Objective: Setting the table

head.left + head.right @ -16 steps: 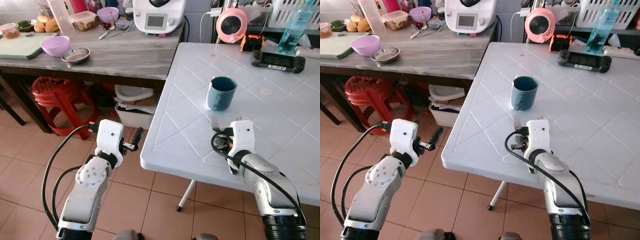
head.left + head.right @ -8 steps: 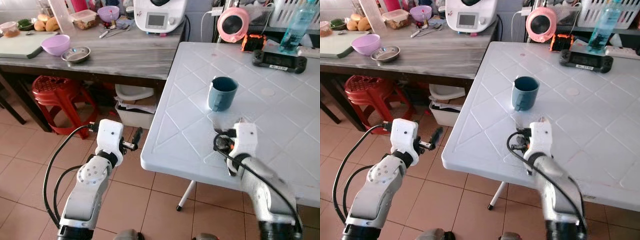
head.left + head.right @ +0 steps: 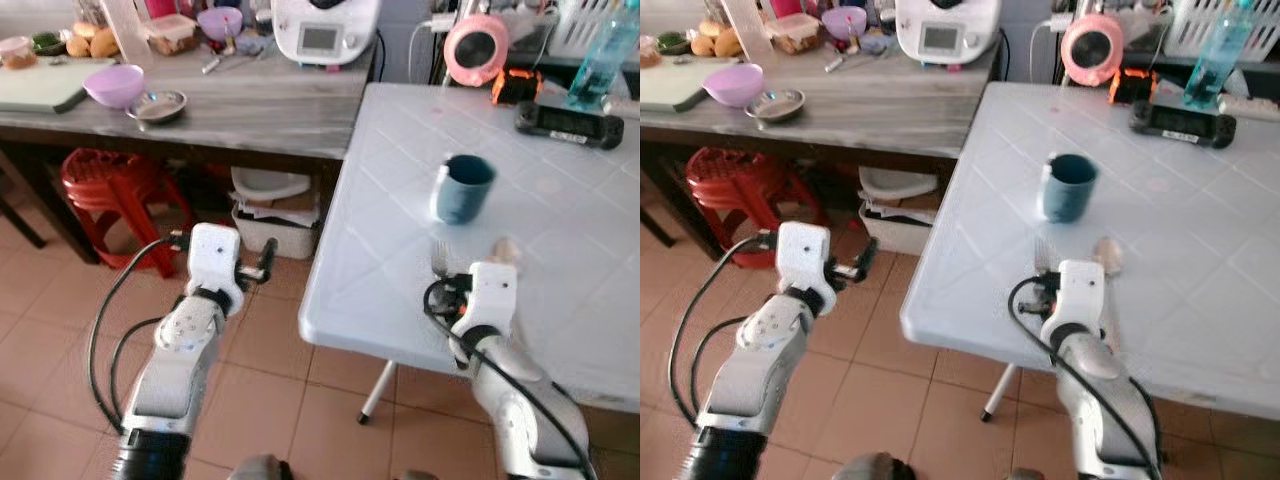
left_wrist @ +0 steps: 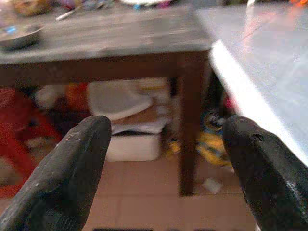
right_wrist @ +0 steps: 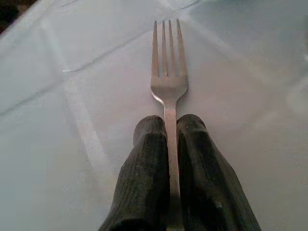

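Fork [image 5: 168, 72] was pinched by its handle between the closed right gripper [image 5: 169, 126] fingers, tines over the white table [image 3: 560, 240] short of the blue mug [image 3: 463, 189], as the wrist view showed, while the left gripper [image 4: 166, 139] hung spread wide and empty off the table edge.

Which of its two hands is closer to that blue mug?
The right gripper, holding a fork over the white table just short of the blue mug. The left gripper hangs beside the table, over the floor.
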Motion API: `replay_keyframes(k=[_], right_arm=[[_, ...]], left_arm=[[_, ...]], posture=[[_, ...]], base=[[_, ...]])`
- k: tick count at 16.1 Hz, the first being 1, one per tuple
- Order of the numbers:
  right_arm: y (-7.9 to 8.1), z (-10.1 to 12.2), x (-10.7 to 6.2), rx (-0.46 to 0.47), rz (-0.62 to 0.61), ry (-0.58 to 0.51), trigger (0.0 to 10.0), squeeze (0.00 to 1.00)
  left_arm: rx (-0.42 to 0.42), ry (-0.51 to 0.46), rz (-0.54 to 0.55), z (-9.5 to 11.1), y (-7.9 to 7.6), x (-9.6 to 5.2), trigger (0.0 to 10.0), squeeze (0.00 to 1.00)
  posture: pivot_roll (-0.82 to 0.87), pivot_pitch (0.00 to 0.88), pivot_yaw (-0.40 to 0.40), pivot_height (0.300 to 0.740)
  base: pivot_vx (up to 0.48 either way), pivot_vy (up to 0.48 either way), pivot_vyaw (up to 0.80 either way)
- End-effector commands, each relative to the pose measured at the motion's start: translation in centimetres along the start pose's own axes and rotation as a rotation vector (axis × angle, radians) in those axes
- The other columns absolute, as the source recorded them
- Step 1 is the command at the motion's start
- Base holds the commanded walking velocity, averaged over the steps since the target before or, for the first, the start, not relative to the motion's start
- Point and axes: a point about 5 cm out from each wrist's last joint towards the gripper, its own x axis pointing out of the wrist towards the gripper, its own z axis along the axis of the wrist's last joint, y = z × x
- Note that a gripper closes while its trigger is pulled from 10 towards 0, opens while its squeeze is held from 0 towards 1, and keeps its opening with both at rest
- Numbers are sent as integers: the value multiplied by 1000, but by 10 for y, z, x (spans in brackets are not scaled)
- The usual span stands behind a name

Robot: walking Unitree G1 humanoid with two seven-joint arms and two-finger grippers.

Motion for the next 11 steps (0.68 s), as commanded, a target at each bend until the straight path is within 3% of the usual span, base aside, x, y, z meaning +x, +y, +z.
replay_keyframes(k=[1,6,8,10,11], right_arm=[[0,-8,2,10,-5,38,10000,0],[-10,4,3,-62,-81,-38,10000,0],[-12,7,5,-41,-151,-71,10000,0],[-9,10,5,-20,-141,-106,10000,0],[-10,13,5,-71,-163,-143,10000,0]], left_arm=[[-6,-13,21,2,3,2,10000,0],[9,-54,15,6,4,6,10000,0],[12,-74,11,8,3,7,10000,0],[14,-87,18,9,4,8,10000,0],[22,-110,9,11,3,9,10000,0]], posture=[[-98,0,75,740],[-111,0,78,740],[-109,0,79,740],[-106,0,81,740],[-103,0,82,740]], base=[[0,480,0],[0,478,0],[0,467,0],[0,428,0],[292,379,0]])
